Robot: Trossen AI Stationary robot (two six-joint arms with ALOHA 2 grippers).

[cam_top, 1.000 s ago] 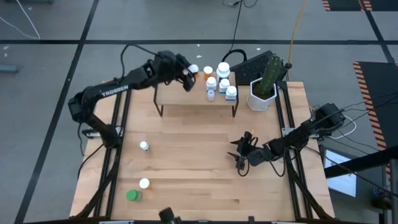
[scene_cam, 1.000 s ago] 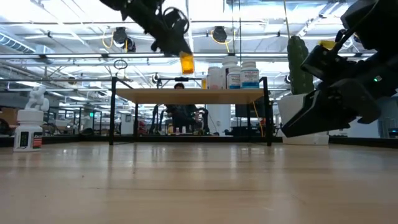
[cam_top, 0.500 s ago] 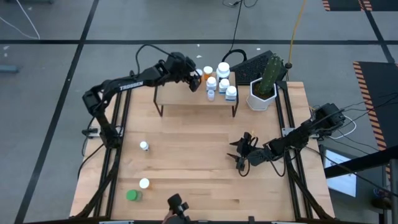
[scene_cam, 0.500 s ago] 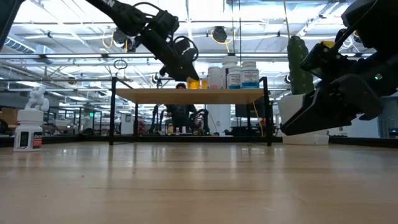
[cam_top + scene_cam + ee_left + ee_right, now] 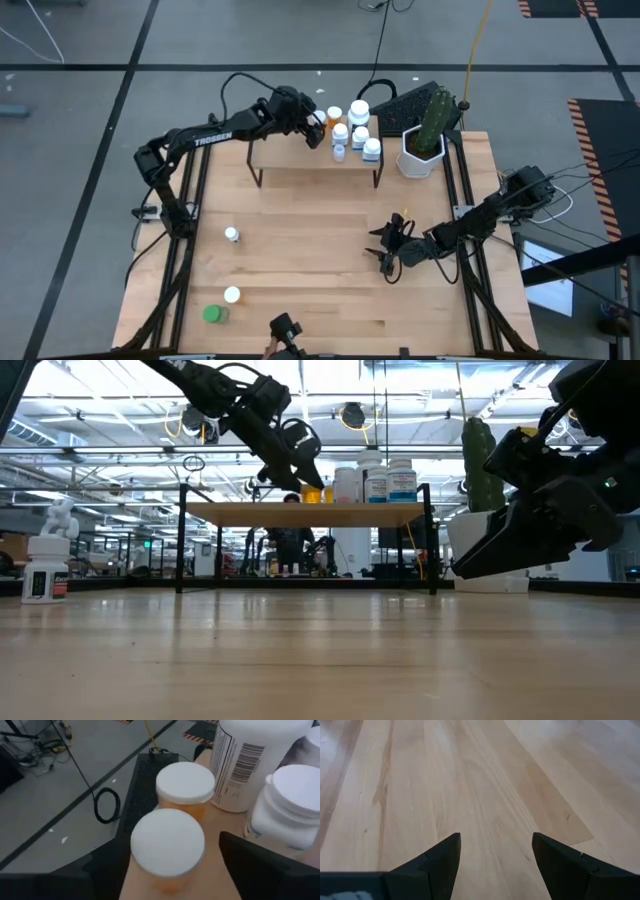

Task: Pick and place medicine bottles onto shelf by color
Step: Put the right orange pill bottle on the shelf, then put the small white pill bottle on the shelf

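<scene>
My left gripper reaches over the far middle part of the shelf, open. Its fingers stand on either side of an orange, white-capped bottle that stands upright on the shelf board. A second orange bottle stands just to the right of it, and white bottles fill the shelf's right part. A small white bottle, a white-capped bottle and a green bottle stand on the table. My right gripper waits open and low over the table's right half. My left gripper comes at the orange bottle slanting down from the table's left. One finger stands clear of the bottle's side. The other finger lies close against the opposite side; whether it touches I cannot tell.
A white pot with a cactus stands at the shelf's right end, and a dark keyboard lies behind it. In the low view a white bottle stands at the far left. Bare wood lies ahead of my right gripper.
My left gripper has gone down and toward the table's right with the orange bottle. The bottle hung above the shelf's middle a second ago; now it stands on the board beside the other orange bottle. Over the last half second the gripper has been opening.
</scene>
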